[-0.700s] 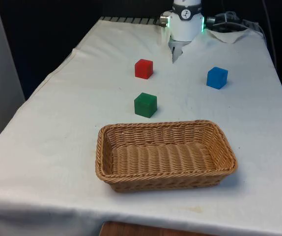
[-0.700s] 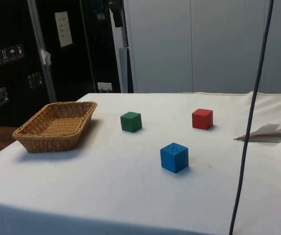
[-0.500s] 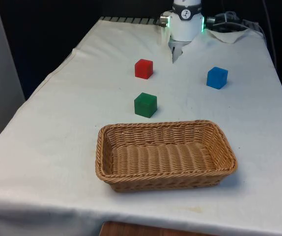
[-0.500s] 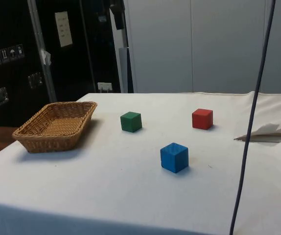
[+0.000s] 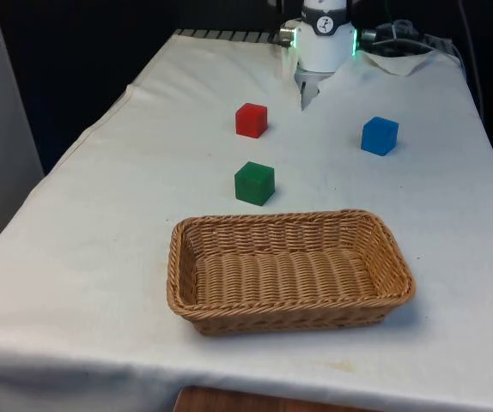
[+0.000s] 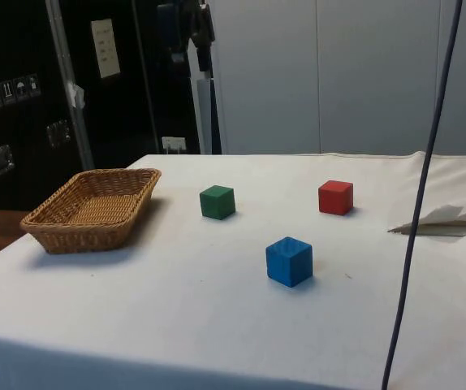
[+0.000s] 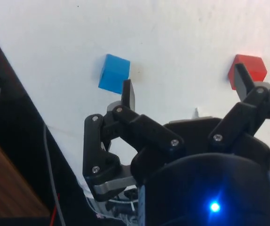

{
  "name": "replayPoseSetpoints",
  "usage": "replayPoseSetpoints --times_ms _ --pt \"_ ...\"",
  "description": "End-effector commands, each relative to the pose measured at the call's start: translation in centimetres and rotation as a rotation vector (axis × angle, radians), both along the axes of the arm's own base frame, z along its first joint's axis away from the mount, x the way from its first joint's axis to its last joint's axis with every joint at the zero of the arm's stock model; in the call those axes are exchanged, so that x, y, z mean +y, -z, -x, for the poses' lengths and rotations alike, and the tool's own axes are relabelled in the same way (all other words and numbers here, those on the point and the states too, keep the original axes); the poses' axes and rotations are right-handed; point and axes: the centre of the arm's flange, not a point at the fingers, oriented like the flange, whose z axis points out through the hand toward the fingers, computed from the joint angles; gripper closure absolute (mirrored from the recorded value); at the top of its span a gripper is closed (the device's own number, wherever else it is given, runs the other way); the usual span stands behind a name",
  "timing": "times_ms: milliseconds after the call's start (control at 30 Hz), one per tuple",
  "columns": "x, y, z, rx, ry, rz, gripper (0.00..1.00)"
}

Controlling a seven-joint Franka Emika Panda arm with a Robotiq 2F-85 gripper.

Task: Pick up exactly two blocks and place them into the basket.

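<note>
Three blocks lie on the white cloth: a red block [image 5: 251, 120] [image 6: 335, 197], a blue block [image 5: 379, 136] [image 6: 289, 261] and a green block [image 5: 254, 183] [image 6: 217, 202]. The wicker basket [image 5: 178, 275] [image 6: 87, 215] stands nearer the front edge, with nothing in it. The green block is the closest to it. In the wrist view my gripper [image 7: 184, 87] hangs high above the table, open, with nothing between its fingers. From there the blue block [image 7: 114, 73] shows beside one fingertip and the red block [image 7: 248, 69] behind the other.
A crumpled fold of white cloth [image 5: 401, 60] [image 6: 448, 219] lies at the far end by the robot's base [image 5: 319, 43]. A dark cable [image 6: 416, 203] hangs across the side view. The cloth drops off at the table's edges.
The blocks and basket have not moved. In the side view a dark part of the arm has come further into the picture at the top.
</note>
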Motion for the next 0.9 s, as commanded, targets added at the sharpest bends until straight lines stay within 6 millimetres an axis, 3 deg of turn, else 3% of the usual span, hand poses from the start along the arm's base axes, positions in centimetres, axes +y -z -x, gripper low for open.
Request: replayPoseSetpoints --times_ms 0,867 --pt "-0.4 0.3 0.4 -0.017 0.001 -0.001 0.0" --pt "-4.0 7.9 2.6 -0.08 0.019 0.018 0.0"
